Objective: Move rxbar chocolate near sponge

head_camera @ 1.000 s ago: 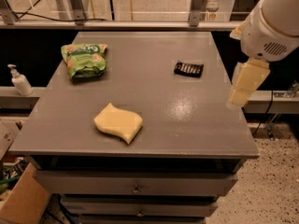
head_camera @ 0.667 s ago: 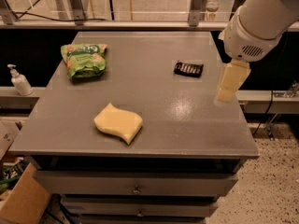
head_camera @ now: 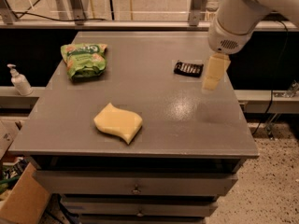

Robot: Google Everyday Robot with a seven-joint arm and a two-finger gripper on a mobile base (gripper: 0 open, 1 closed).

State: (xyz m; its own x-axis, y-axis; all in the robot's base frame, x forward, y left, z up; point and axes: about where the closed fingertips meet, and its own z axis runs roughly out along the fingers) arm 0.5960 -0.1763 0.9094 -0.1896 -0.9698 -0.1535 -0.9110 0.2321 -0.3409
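Observation:
The rxbar chocolate (head_camera: 188, 68), a small flat black bar with white lettering, lies on the grey table (head_camera: 154, 106) toward its back right. The pale yellow sponge (head_camera: 118, 122) with wavy edges lies near the table's front, left of centre, well apart from the bar. My gripper (head_camera: 212, 78) hangs from the white arm above the table's right side, just right of the bar and slightly in front of it, not touching it.
A green crinkly snack bag (head_camera: 84, 58) lies at the table's back left. A white pump bottle (head_camera: 18, 80) stands on a lower ledge to the left. Drawers sit below the table's front edge. A cardboard box (head_camera: 23, 199) stands at lower left.
The arm and gripper have moved left and toward the back, from beyond the table's right edge to just beside the rxbar chocolate. The bar, sponge and bag have not moved.

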